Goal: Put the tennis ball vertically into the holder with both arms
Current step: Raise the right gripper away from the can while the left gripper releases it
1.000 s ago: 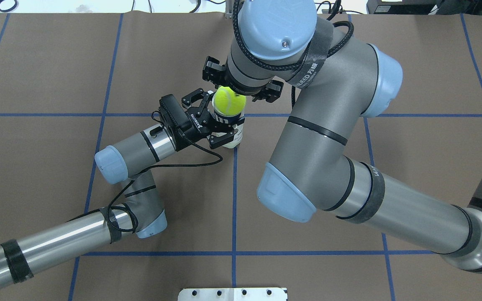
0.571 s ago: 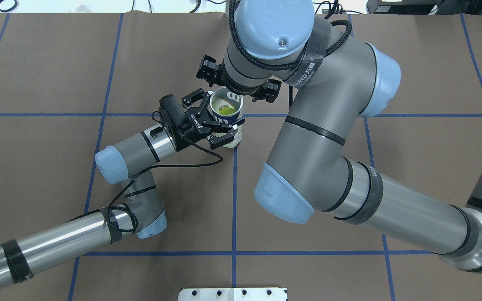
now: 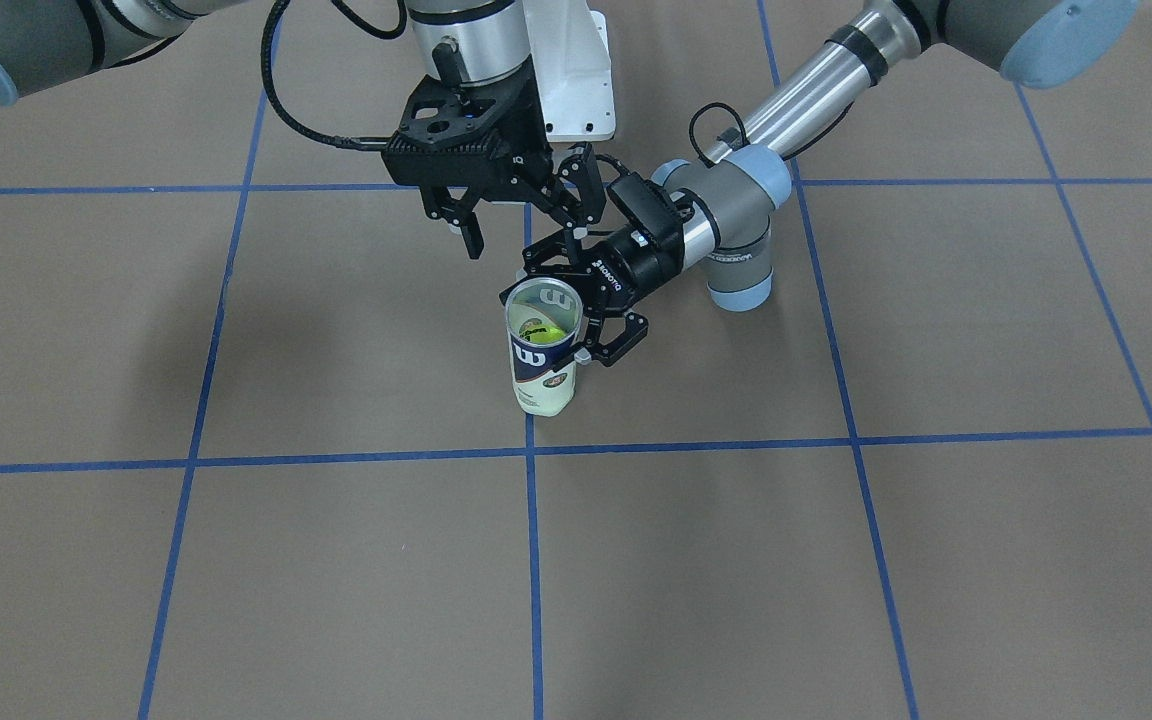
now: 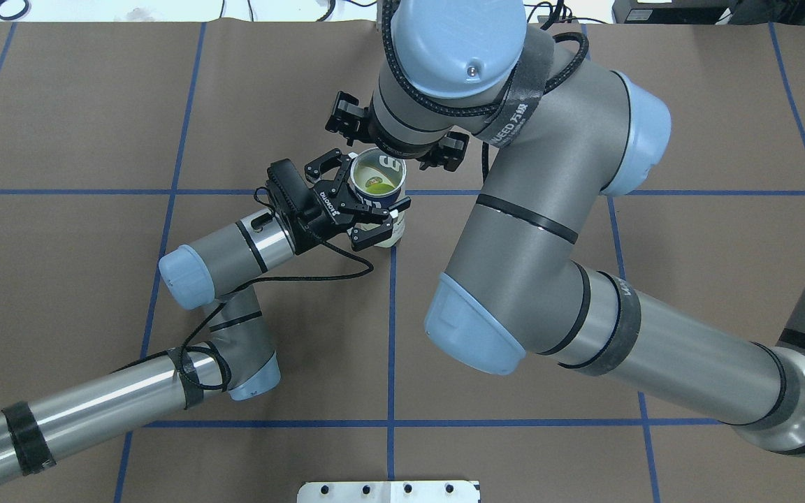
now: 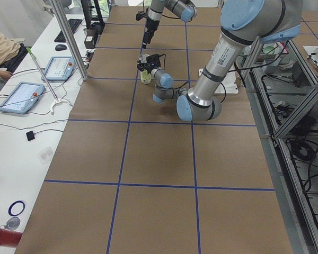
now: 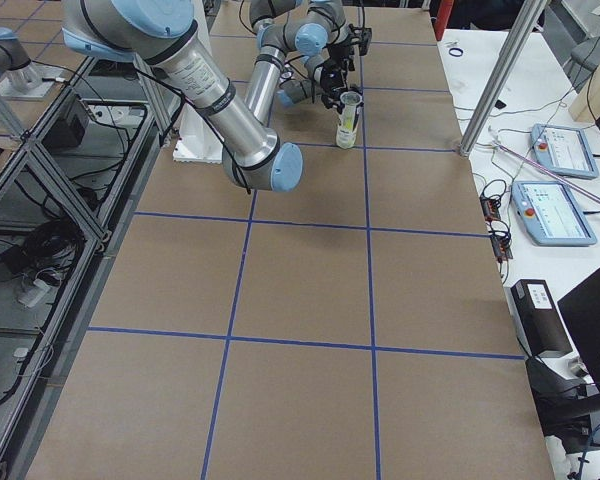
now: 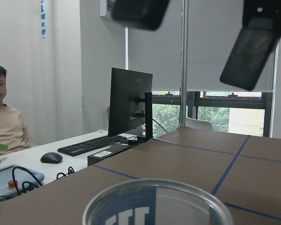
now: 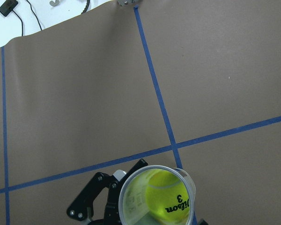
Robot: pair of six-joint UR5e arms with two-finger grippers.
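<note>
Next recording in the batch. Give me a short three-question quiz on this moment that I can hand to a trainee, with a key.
1. True or false: the tennis ball is inside the holder.
2. Fill in: the right gripper is empty, and its fingers are ____.
3. What grips the upright holder? A) the left gripper B) the right gripper C) neither

Key: 1 true; 2 open; 3 C
</note>
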